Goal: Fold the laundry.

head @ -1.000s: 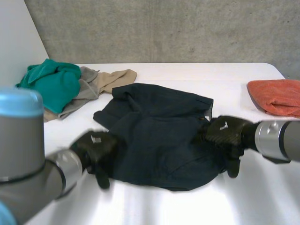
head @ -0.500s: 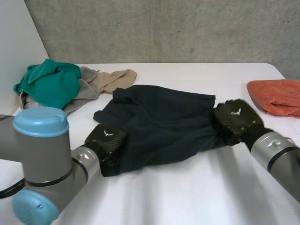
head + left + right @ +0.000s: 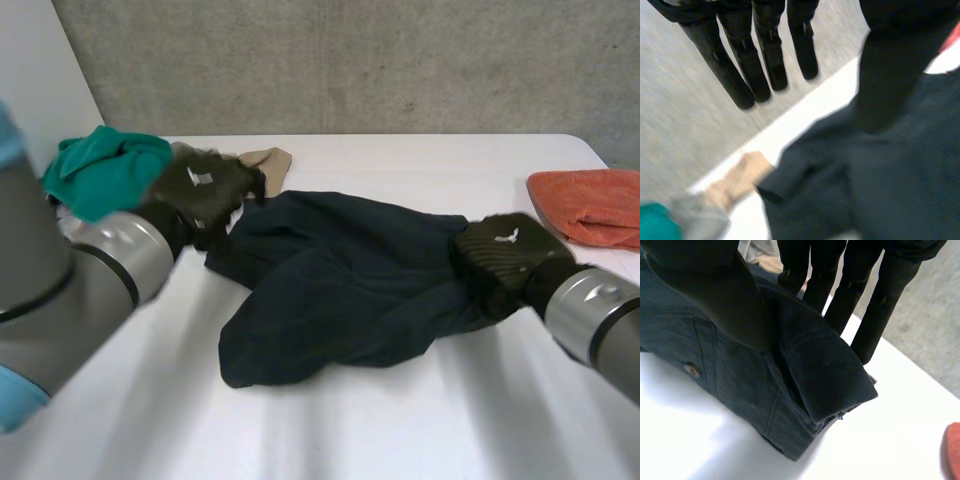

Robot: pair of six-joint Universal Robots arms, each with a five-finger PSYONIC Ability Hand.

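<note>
Closest in, at the right end of the dark shorts (image 3: 340,300), clamped on with the right hand (image 3: 505,260): thumb (image 3: 715,295) down on top of a folded waistband edge, straight fingers (image 3: 850,295) behind it, cloth pinched between. Small button (image 3: 691,370) just beside that thumb. Shorts themselves rumpled across the middle of the white table (image 3: 400,430).

Now up at the shorts' far left corner, hovering with the left hand (image 3: 205,190), fingers straight and apart from the thumb, gripping nothing.

Just beyond that corner, a beige garment (image 3: 268,160). Left of the shorts, a green cloth (image 3: 105,170) with a grey cloth (image 3: 695,220) beside it. Well right of the shorts, an orange towel (image 3: 590,205). Farthest back, concrete wall (image 3: 350,60).
</note>
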